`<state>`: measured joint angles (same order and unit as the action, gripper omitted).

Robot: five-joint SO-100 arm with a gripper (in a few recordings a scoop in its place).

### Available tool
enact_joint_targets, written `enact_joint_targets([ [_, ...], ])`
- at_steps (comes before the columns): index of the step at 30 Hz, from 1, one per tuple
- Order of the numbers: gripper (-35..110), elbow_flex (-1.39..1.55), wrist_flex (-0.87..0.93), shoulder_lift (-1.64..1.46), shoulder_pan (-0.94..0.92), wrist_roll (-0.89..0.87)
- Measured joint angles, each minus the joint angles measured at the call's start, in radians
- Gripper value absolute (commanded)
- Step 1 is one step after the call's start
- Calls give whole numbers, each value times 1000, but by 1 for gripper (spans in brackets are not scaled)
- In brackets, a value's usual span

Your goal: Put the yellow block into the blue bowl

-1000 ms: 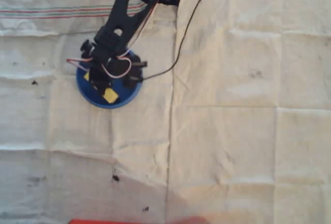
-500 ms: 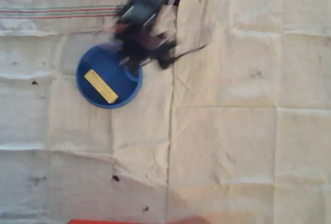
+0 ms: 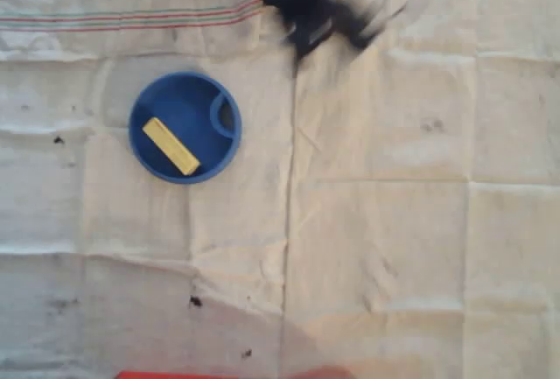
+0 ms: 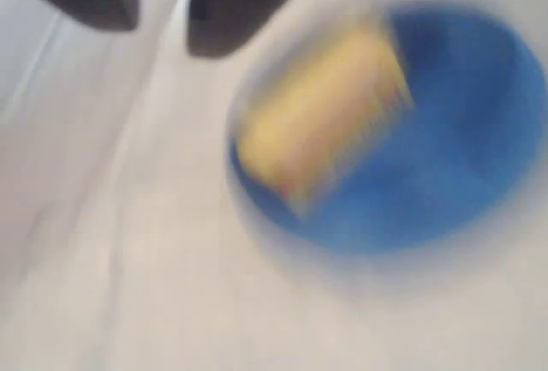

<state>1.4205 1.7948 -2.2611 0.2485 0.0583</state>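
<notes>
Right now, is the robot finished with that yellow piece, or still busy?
Looks done: the yellow block lies flat inside the blue bowl, touched by nothing. The arm is a blur near the top edge of the overhead view, its fingers apart and empty. Nothing obvious is left.

In the overhead view the arm (image 3: 311,3) is a dark smear at the far edge, cut off by the frame, its parts too blurred to tell apart. The wrist view is blurred throughout: the yellow block (image 4: 321,110) and blue bowl (image 4: 462,191) have soft outlines, and the gripper (image 4: 163,11) fingers are cropped by the top edge, their spacing unclear. A red strip (image 3: 232,374) is cut off at the near edge of the overhead view.
</notes>
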Motion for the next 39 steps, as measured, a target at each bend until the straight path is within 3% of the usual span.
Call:
enact_joint_targets([
  [6, 0, 387, -239, -267, 41, -5],
  [17, 0, 971, -572, -431, 52, -67],
  [39, 0, 1376, -627, -962, 52, -97],
])
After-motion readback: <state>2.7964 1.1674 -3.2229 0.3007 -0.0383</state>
